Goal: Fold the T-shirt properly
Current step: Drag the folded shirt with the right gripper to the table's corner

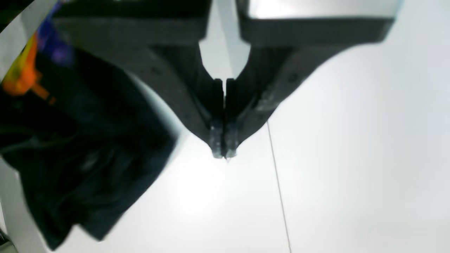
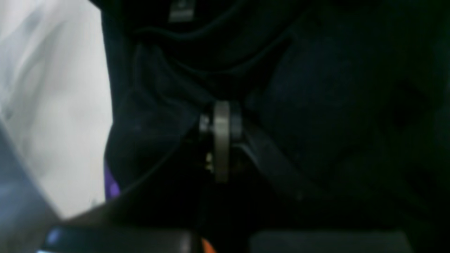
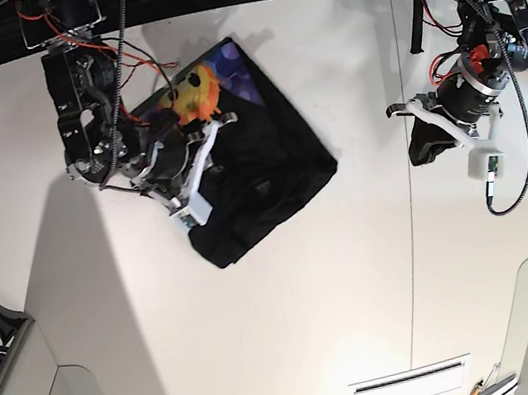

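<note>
left gripper (image 1: 223,154): fingers pressed together tip to tip, nothing between them; hangs over bare white table (image 1: 351,158), well clear of the cloth. In base view it sits at the right side (image 3: 425,145), near a thin seam line in the tabletop.
right gripper (image 2: 219,116): buried in dark cloth in the wrist view, blurry; its jaws are clenched on the cloth. In base view it sits on the upper-left part of the shirt (image 3: 201,172).
T-shirt (image 3: 261,178): black, held up by the right gripper, crumpled in a rough diamond over the table's upper-left area; orange-yellow print on purple showing at its top corner, rest plain black and wrinkled. Left wrist view catches it at the left edge (image 1: 88,147), print colours at upper left. Right wrist view shows folds of black fabric filling most of the frame (image 2: 334,105), a sliver of purple at the lower left.
arms: right arm comes down from top left with red and black wires; left arm from top right with black cable loop.
table: white, shirt held above it.
</note>
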Controlling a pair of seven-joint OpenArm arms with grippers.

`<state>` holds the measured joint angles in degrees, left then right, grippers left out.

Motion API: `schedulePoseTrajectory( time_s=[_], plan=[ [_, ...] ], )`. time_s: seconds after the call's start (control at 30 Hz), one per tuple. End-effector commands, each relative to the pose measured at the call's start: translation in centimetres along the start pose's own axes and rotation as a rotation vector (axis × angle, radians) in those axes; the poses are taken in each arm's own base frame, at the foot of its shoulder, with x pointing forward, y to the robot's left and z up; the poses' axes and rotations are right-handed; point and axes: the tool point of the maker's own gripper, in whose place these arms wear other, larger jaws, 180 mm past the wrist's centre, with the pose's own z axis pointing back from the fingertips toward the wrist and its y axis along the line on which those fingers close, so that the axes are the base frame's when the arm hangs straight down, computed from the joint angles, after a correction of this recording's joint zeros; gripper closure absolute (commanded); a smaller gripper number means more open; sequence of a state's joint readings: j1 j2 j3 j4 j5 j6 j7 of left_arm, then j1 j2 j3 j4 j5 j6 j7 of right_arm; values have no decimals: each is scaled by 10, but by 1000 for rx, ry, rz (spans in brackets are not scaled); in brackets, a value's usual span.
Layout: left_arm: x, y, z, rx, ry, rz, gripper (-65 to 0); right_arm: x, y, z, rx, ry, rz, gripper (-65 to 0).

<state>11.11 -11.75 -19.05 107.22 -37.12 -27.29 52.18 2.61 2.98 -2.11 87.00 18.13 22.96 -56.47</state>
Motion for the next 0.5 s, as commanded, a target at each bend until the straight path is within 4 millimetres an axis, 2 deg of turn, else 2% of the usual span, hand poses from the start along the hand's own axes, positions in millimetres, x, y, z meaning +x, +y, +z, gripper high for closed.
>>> schedulePoseTrajectory(
  time_s=[0.0,0.3,0.47],
  plan=[
    [15,-3,3,-16,-53,-13,0,-2,-26,8,-85,20,-15,0],
    [19,-4,3,-24,-72,-7,0,-13,-131,66,-309,-48,-207,0],
    [19,-4,3,-24,-72,-7,0,-21,-176,102,-414,-83,-273,0]
  ],
)
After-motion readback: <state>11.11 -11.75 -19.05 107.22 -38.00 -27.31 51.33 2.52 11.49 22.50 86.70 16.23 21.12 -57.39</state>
